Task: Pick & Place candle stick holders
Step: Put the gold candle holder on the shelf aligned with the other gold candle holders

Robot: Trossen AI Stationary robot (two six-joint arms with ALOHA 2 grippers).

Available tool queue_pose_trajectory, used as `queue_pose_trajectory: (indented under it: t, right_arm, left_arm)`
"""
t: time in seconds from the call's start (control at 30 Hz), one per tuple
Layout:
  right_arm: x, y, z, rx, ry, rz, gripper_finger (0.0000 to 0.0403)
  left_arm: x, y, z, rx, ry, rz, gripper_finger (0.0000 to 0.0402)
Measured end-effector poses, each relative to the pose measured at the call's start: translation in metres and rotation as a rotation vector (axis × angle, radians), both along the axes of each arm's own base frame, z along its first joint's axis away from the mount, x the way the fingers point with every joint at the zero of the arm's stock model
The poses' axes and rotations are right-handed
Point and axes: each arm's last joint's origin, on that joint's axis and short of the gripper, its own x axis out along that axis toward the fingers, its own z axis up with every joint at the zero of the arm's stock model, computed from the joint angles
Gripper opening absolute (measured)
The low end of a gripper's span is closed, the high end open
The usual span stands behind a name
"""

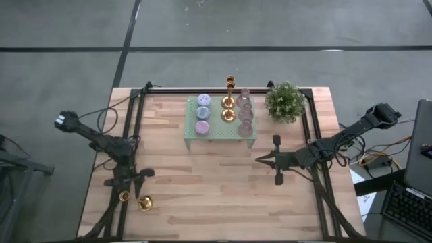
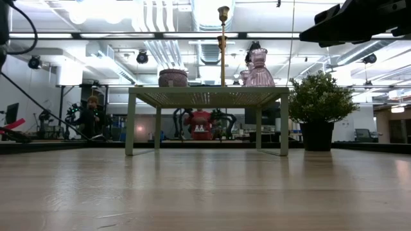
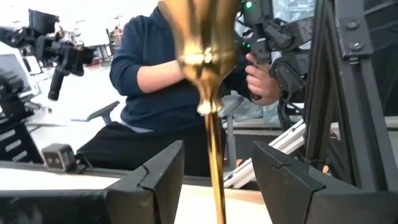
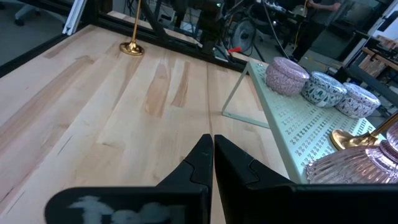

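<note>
One gold candle stick holder stands on its round base at the table's near left. My left gripper (image 1: 127, 187) is open around it. In the left wrist view its slim stem (image 3: 216, 168) rises between the two fingers (image 3: 163, 180), with a gap on each side. More gold holders (image 1: 228, 102) stand on the green perforated stand (image 1: 214, 135). My right gripper (image 1: 264, 160) is shut and empty over the table's middle right; it also shows in its wrist view (image 4: 212, 155).
The green stand also carries three squat pastel candles (image 1: 202, 112) and pink glass holders (image 1: 245, 115). A potted plant (image 1: 285, 101) stands at the far right. A person in a dark blue top (image 3: 155, 81) sits beyond the table's near edge. Bare wood lies between the grippers.
</note>
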Motion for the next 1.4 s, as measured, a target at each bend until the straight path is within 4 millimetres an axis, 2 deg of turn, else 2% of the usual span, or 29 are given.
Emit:
queue_pose_trajectory:
  t: [0.47,1.07,1.2,1.4]
  right_arm:
    - [0.0,0.0,0.0,0.0,0.0,0.0,0.0009]
    - [0.0,0.0,0.0,0.0,0.0,0.0,0.0009]
    - [0.0,0.0,0.0,0.0,0.0,0.0,0.0009]
    - [0.0,0.0,0.0,0.0,0.0,0.0,0.0009]
  left_arm:
    - [0.0046,-0.0049,0.0018,-0.019,0.022,0.025,0.0193]
    - [0.0072,-0.006,0.0063,-0.031,-0.071,0.078,0.0193]
    - [0.0082,-0.0061,0.0041,-0.036,0.014,0.105,0.0191]
    - [0.0079,-0.0094,-0.0001,-0.014,0.049,0.045,0.0176]
